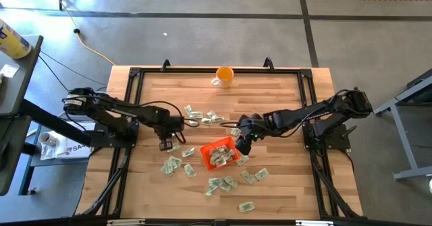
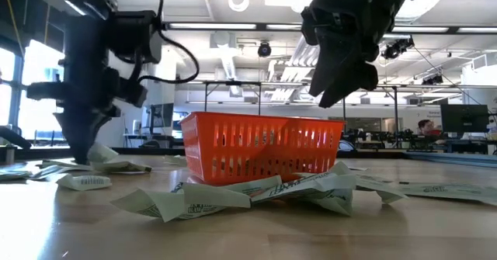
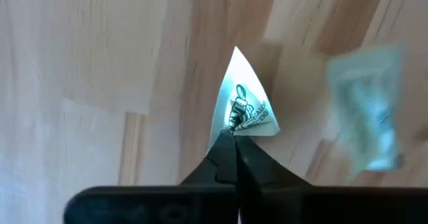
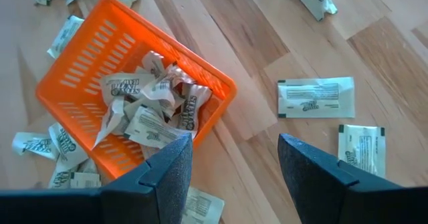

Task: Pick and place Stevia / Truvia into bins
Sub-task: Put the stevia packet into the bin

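Many pale green and white sachets (image 1: pixel 223 183) lie flat across the wooden table, and several fill the orange tray (image 1: pixel 202 150) near the middle. My left gripper (image 1: pixel 165 145) is low over the table to the left of the tray and is shut on one sachet (image 3: pixel 242 100). My right gripper (image 1: pixel 241 147) hangs open and empty above the tray's right edge (image 4: pixel 174 43). In the low view it (image 2: pixel 342 81) is well clear of the tray's wall (image 2: pixel 256 147). The table's right part shows between its fingers in the right wrist view. My left gripper pinches the sachet by its near end (image 3: pixel 231 127), right at the fingertips (image 3: pixel 224 150), coming from above and pointing down. The sachet stands tipped up, with its far corner (image 3: pixel 235 50) pointing away from the fingers. I cannot tell whether its lower end (image 2: pixel 102 154) touches the table.
A round orange mug (image 1: pixel 224 76) stands near the table's far edge. Loose sachets lie near the tray on all sides, including two flat ones (image 4: pixel 315 98) to its right. Black frame rails (image 1: pixel 131 84) run along the table's sides. Bare wood lies along the left and far right.
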